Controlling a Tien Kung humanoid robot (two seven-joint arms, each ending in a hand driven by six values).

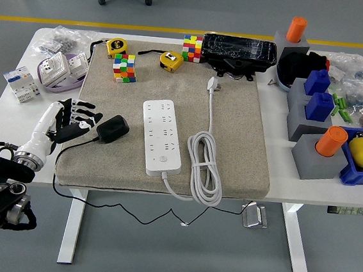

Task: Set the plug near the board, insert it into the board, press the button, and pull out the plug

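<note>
grey floor behind, white worktop (280, 184) up front. left hand (73, 120) hovers with fingers spread, holding nothing, black plug (113, 128) just beside its fingertips. i'd wrap the body, not the cord.

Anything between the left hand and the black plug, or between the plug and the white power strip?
Nothing visible blocks either path. The left hand sits just left of the black plug, fingers spread toward it, with only bare mat between. From the plug to the white power strip the mat is bare too.
</note>
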